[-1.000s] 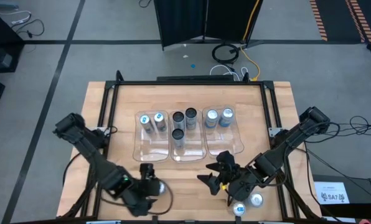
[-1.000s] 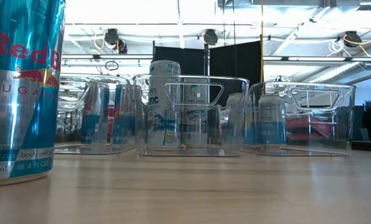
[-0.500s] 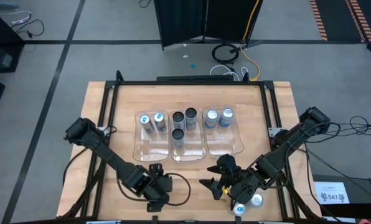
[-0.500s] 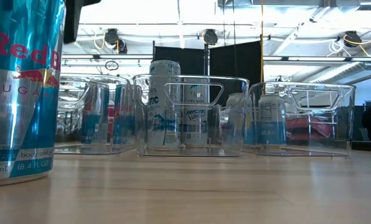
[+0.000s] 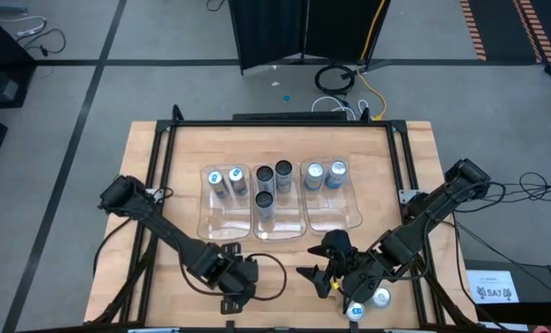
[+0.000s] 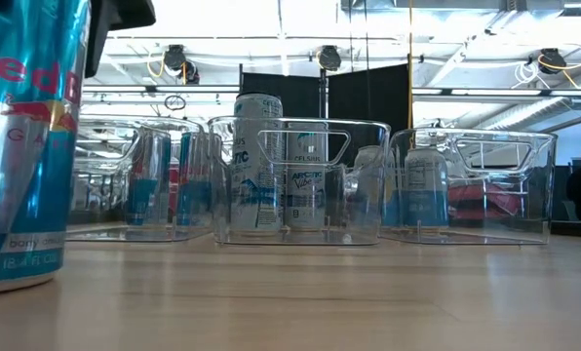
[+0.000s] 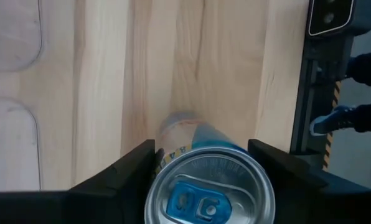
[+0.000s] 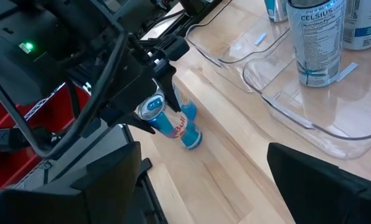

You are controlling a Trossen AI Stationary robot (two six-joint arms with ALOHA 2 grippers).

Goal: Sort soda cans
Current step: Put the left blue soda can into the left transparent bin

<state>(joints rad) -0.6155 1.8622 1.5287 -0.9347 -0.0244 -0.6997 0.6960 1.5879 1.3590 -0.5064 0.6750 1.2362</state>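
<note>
1. At the near edge of the wooden counter [image 5: 174, 166], left of centre, the left gripper [image 5: 241, 280] is closing its fingers [image 7: 132, 171] on a blue and silver soda can [image 7: 205, 190] with a blue tab.
2. In the right wrist view, this held can [image 8: 173, 118] is tilting, and its base appears to be still on the wood.
3. In the low view, the same can [image 6: 22, 146] is looming large at the left, leaning slightly.
4. Toward the far middle of the counter, three clear trays are sitting side by side: the left tray [image 5: 222, 225] is holding two blue-topped cans [image 5: 225, 178], the middle tray [image 5: 280, 231] three dark-topped cans [image 5: 273, 181], the right tray [image 5: 349, 217] two silver-topped cans [image 5: 324, 173].
5. At the near right, the right gripper [image 5: 320, 268] is waiting well above the counter with its fingers spread apart and holding nothing.
6. Just beside it, at the near right edge, two more loose cans [image 5: 367, 303] are standing unsorted.
7. The step in hand appears to be the pick-up of the blue-tabbed can.
8. The next move likely calls for lifting it clear, carrying it far over the tray wall, and setting it upright in the left tray's bare near half, without knocking the cans already there.
</note>
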